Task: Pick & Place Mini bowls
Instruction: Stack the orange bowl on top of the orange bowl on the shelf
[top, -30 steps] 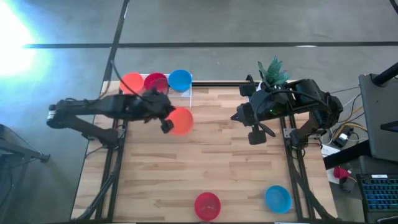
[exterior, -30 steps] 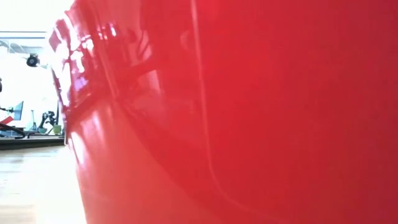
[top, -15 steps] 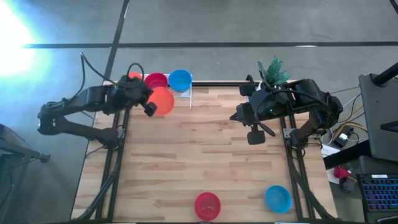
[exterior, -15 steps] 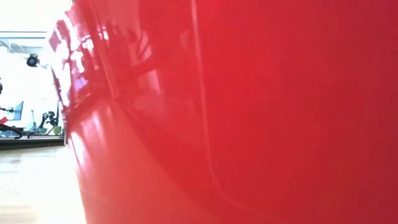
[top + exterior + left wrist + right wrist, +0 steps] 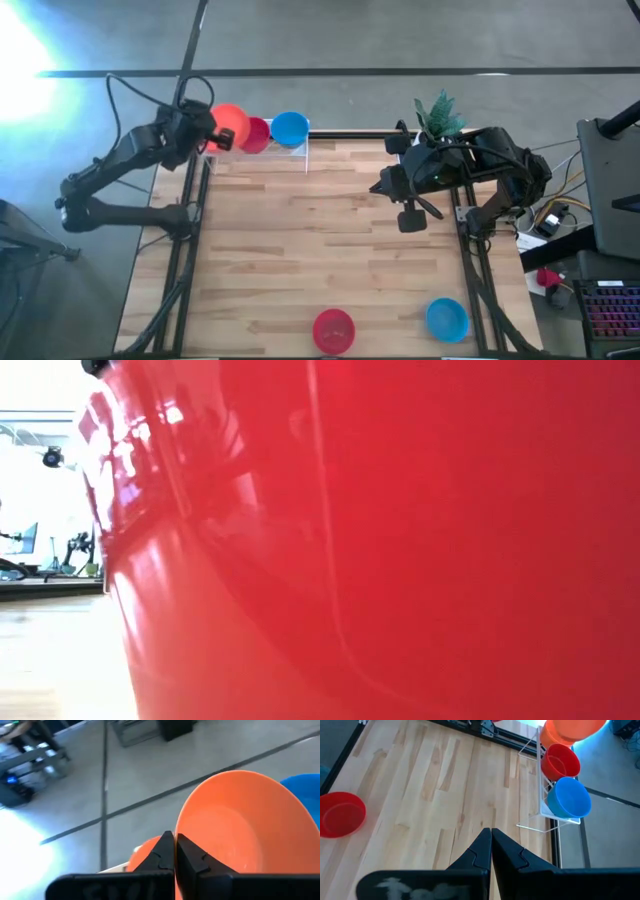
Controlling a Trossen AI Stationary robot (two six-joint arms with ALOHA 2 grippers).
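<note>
- I'm reading no brand, label or lettering anywhere; whatever is on the laptop point(image 5: 612, 300) at the far right is too small to make out.
- On the left, the left gripper point(image 5: 212, 138) is hovering at the table's far left corner, its fingers clamped together on the rim of an orange bowl point(image 5: 232, 123), holding it tilted over the white wire rack point(image 5: 546, 810).
- In the left wrist view I'm seeing a second orange bowl point(image 5: 147, 851) sitting just under the held one.
- Moving right along the rack, a red bowl point(image 5: 254, 135) and a blue bowl point(image 5: 289, 128) are sitting side by side.
- At the near edge of the wooden table point(image 5: 330, 240), a red bowl point(image 5: 333, 330) is standing so close to the low camera that it's blocking nearly that whole view.
- A loose blue bowl point(image 5: 447, 319) is resting near the near right corner.
- On the right, the right gripper point(image 5: 410, 215) is waiting over the table's right side, fingers pressed together on nothing, with a potted green plant point(image 5: 437, 113) beside that arm.
</note>
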